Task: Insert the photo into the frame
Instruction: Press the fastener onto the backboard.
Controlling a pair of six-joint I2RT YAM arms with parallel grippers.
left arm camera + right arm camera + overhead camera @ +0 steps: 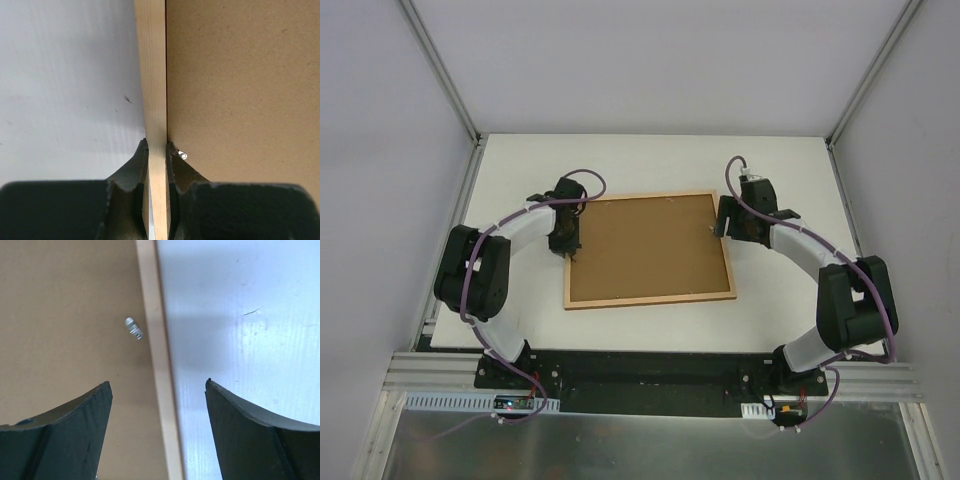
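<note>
Two pincers: one at each side rail of the frame [650, 298], which lies back-up midway between the left and right edges of the surface [650, 160].
Left pincer [157, 147]: clamped narrow on the frame's left rail.
Right pincer [157, 382]: wide, straddling the right rail beside a small metal tab [133, 328].
Backing board [650, 245]: seated inside the rails.
Photo: not visible; possibly under the board, I can't tell.
Progress: looks late; what seems left is turning the tabs to lock the board, then letting go and checking the front.
</note>
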